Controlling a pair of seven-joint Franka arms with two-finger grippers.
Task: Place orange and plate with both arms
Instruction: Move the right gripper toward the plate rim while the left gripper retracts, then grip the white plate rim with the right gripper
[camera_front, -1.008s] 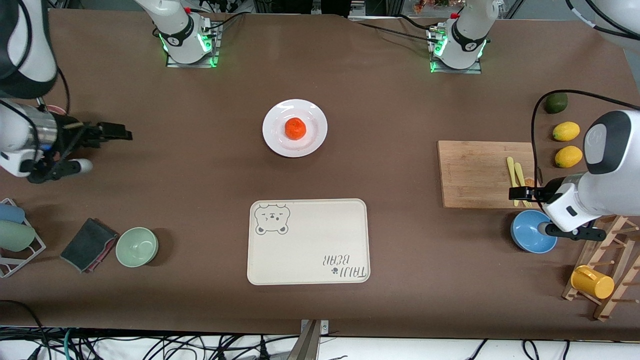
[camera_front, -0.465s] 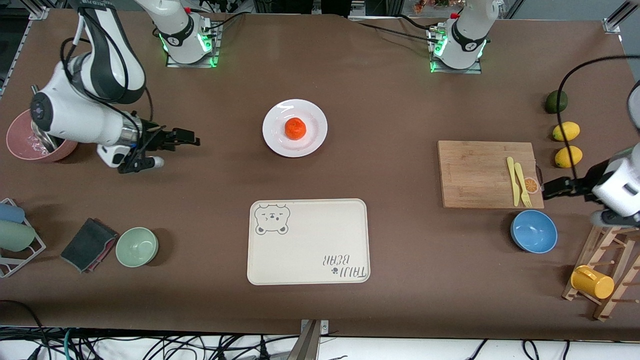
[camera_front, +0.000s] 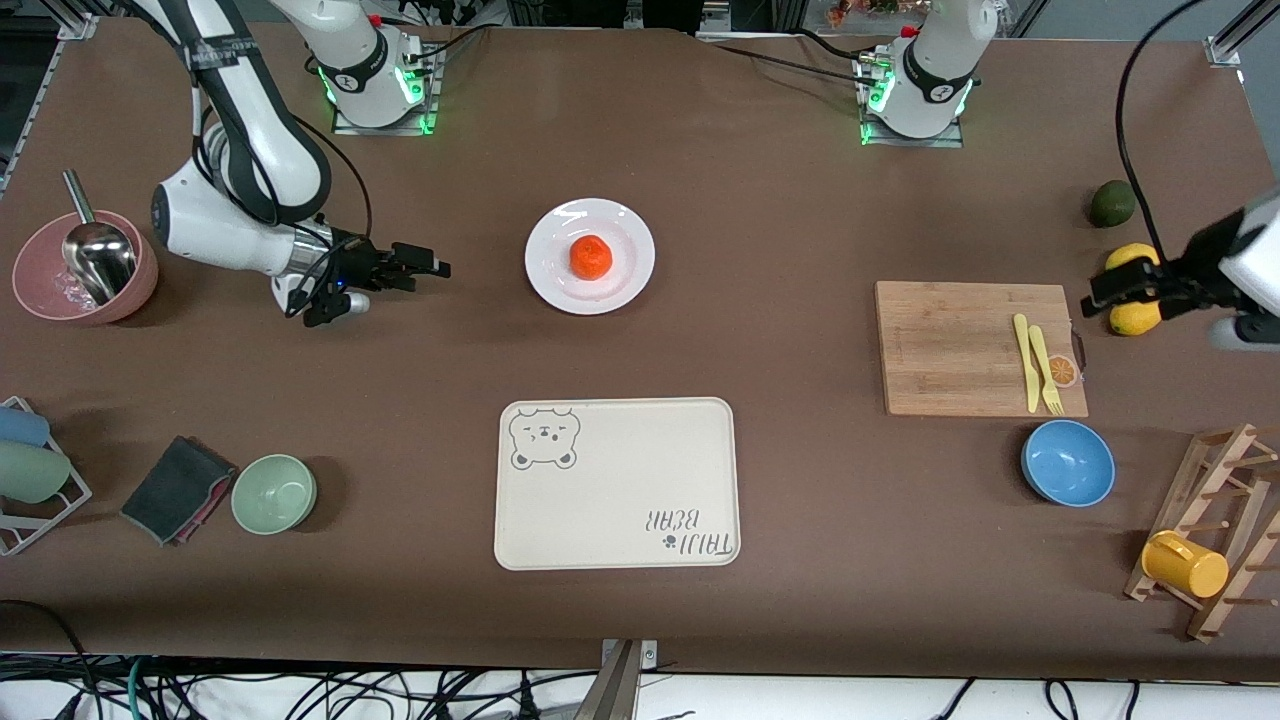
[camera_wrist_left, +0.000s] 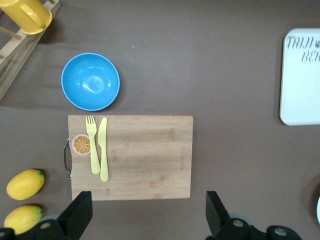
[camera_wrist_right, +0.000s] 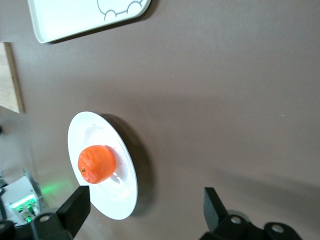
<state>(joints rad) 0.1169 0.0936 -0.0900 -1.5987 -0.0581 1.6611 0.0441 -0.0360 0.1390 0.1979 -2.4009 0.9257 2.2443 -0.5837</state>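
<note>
Approach step, by my judgement. The orange (camera_front: 591, 257) sits on the plate (camera_front: 625, 287). Right tool (camera_front: 428, 264) hovers beside the plate, toward the right arm's end, spread and empty. Left tool (camera_front: 1100, 294), spread, waits well apart from the plate. Next move calls for closing in on the plate.

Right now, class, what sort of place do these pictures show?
Probably a robotics lab set up as a mock kitchen: two arms bolted to a brown table, cables along its edge, and kitchenware such as a plate with an orange, a cutting board and bowls.
</note>
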